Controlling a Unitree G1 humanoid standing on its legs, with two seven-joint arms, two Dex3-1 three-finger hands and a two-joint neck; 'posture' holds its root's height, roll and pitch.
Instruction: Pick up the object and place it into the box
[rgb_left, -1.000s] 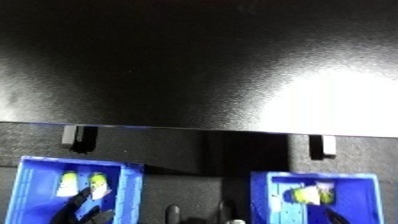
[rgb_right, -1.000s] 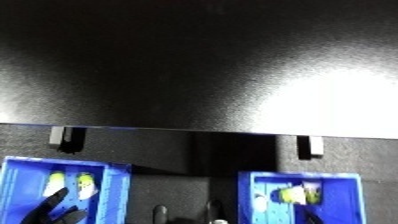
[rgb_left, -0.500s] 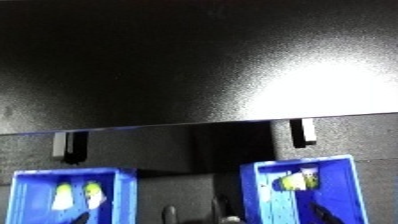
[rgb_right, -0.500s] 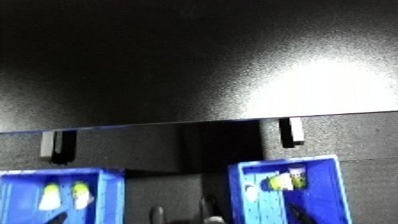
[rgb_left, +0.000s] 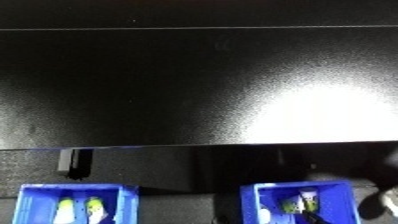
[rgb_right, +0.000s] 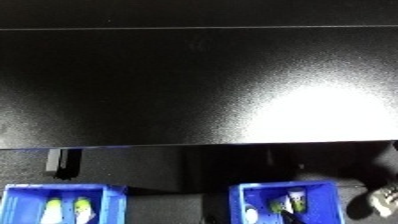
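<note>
Looking down, I see a broad black matte tabletop (rgb_left: 178, 90) filling most of both views, with a bright patch of glare on its right part. Below its front edge, near the bottom of the views, stand two blue plastic bins. The left blue bin (rgb_left: 35, 192) holds two small yellow-green and white objects (rgb_left: 78, 211) lying side by side. The right blue bin (rgb_left: 338, 192) holds similar small pieces, yellow-green and white with something dark among them (rgb_left: 298, 206); I cannot tell exactly what they are. The two bins are well apart, with a dark gap between them. A short black bracket (rgb_left: 75, 162) hangs under the table edge above the left bin.

At the far right lower corner, beside the right bin, a pale grey and white part (rgb_right: 384, 200) shows; it may belong to my right forearm or hand, but I cannot tell, and I cannot tell how its fingers are set. My left hand does not show in either view. No object lies on the tabletop itself that I can make out.
</note>
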